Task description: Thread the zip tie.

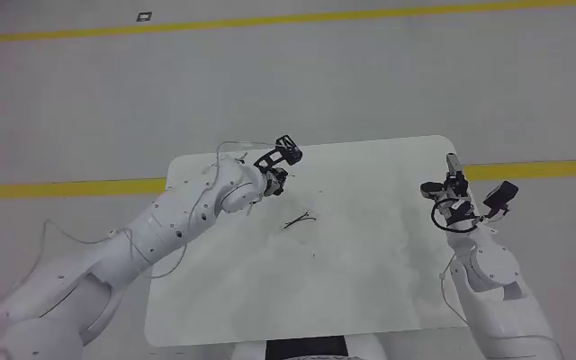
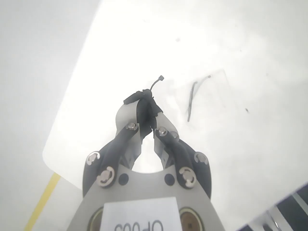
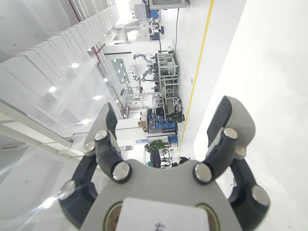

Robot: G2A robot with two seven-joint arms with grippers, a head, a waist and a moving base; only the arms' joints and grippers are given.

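Left gripper (image 2: pixel 144 97): over the table, a little left of centre, near its back edge. Fingers pressed together, black-taped tips clamped on a tie.
Thin black plastic zip tie (image 2: pixel 156 82): pinched between the left fingertips. A short curved length sticks out past them and ends in the small square head. It is held off the tabletop; the rest of the strap is hidden inside the grip.
Loose black zip ties (image 1: pixel 300 219): thin strands lying flat near the table's middle, just beside the left gripper but apart from it. In the left wrist view they form a narrow V. Exact count unclear.
Right gripper (image 3: pixel 166 111): at the table's right edge, well apart from the ties. Fingers spread wide with nothing between the ribbed black pads. It points away from the work, toward the room beyond.
White rounded-corner table (image 1: pixel 378 270): plain top with a few small dark specks scattered around the loose ties.
Yellow floor line (image 1: pixel 270 20): runs across the grey floor beyond the table; a second one passes under the table.
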